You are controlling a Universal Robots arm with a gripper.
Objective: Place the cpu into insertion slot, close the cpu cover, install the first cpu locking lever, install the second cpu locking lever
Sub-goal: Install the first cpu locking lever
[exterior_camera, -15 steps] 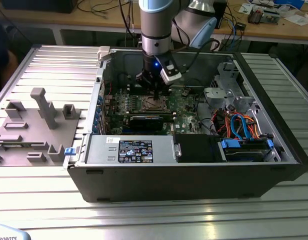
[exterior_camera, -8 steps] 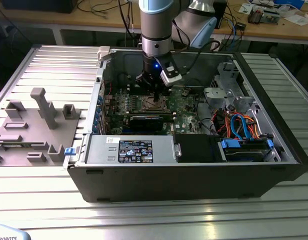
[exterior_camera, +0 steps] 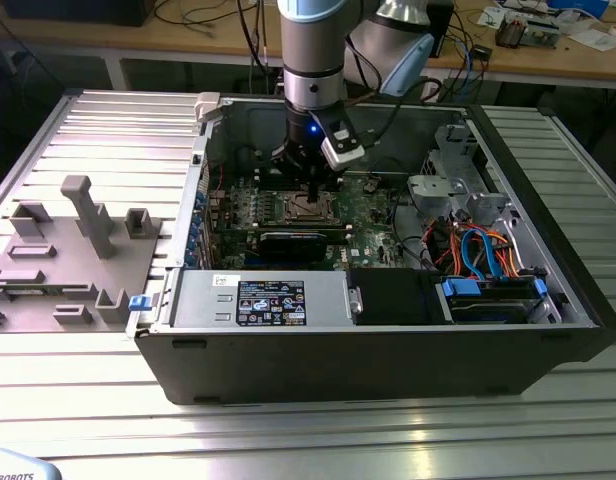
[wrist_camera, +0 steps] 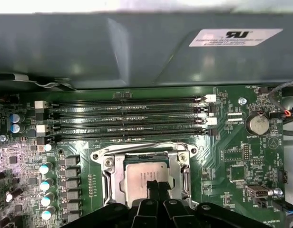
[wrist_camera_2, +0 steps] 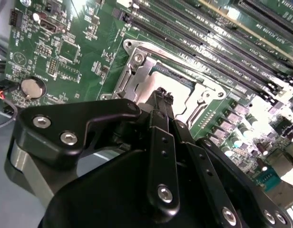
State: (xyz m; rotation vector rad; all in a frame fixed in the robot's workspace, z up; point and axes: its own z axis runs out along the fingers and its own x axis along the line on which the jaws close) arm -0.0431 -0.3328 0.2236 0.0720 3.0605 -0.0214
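The cpu [wrist_camera: 147, 176] lies seated in the motherboard [wrist_camera: 241, 161] socket, cover closed over it, gripper [wrist_camera: 157, 186] fingers pinched narrow, tips directly above chip.

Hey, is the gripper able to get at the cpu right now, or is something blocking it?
Probably yes. The gripper sits right above the cpu, which lies in the socket inside the cpu cover, and nothing stands between them in both wrist views.
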